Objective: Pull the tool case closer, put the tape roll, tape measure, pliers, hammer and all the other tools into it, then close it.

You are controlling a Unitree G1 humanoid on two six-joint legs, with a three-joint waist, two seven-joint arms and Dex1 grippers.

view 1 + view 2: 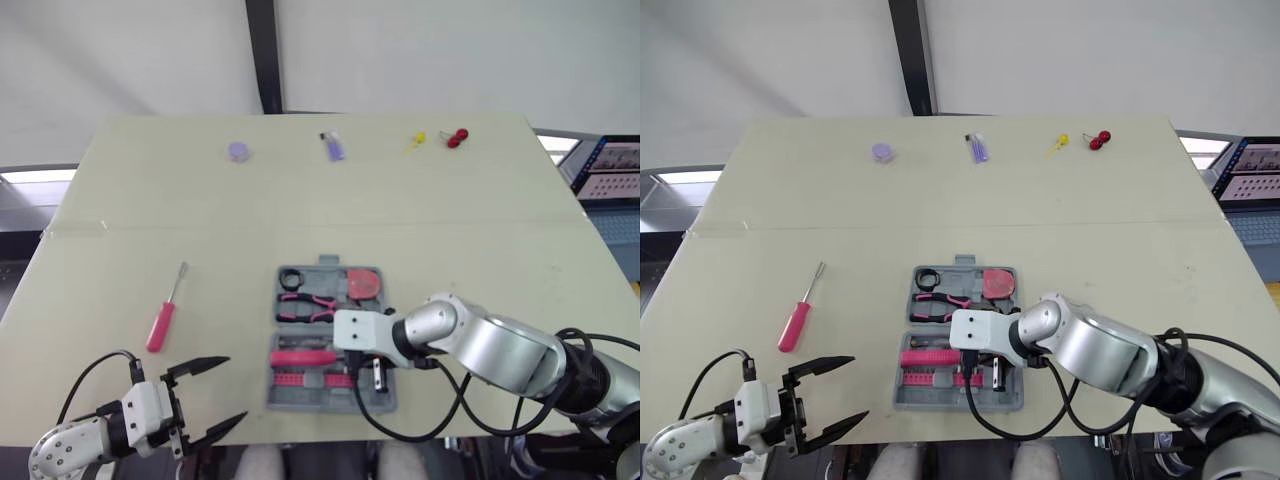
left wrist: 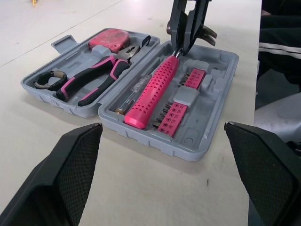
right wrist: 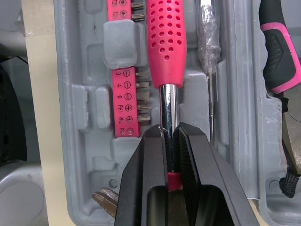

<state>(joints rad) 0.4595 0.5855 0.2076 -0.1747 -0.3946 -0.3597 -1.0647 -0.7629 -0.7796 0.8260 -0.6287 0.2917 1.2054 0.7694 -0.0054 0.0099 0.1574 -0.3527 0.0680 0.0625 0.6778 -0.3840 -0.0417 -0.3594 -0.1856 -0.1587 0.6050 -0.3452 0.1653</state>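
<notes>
Right gripper (image 3: 170, 136): it is reaching down over the near half of the tool case, fingers pinched tight on the bare metal shank of the hammer, just past where the pink grip ends
Hammer (image 2: 153, 92): it is lying along the near half of the case, its perforated pink handle pointing toward the robot's left and its head end sitting under the right gripper; I cannot tell whether it is fully seated in its slot
Tool case (image 2: 214, 113): it is lying open and flat on the table (image 1: 500, 220), close to the near edge, right in front of the robot
Pink bit holder (image 3: 126, 101): it is sitting in the same half as the hammer, just beside the handle on the robot's side
Pliers (image 2: 94, 80): they are lying in the far half of the case
Tape measure (image 1: 363, 283): the red one is sitting at the right end of the far half
Tape roll (image 1: 291, 277): the black ring is sitting at the left end of the far half
Left gripper (image 1: 230, 392): it is hanging over the near edge of the table, left of the case, fingers spread wide and holding nothing
Screwdriver (image 1: 163, 315): the pink-handled one is lying on the bare table, well apart from the case on its left, ahead of the left gripper
</notes>
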